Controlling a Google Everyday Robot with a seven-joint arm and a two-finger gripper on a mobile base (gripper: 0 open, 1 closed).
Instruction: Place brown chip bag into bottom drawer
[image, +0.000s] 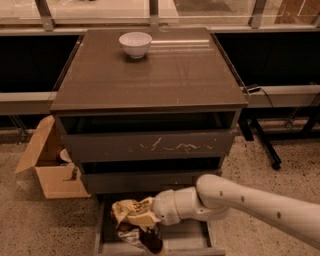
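Observation:
The brown chip bag (131, 216), wrinkly with cream ends and a dark brown lower part, hangs from my gripper (150, 216). The gripper is shut on the bag's upper right side, at the end of my white arm reaching in from the right. The bag is over the left front part of the open bottom drawer (186, 237), and its lower end dips inside the tray. The drawer is pulled out at the foot of the grey-brown cabinet (150, 75). I cannot tell whether the bag touches the drawer floor.
A small white bowl (135, 44) stands at the back of the cabinet top. The top drawer front (150, 146) has white scratches. An open tan cardboard box (52, 167) sits on the floor left of the cabinet. Table legs (262, 142) stand to the right.

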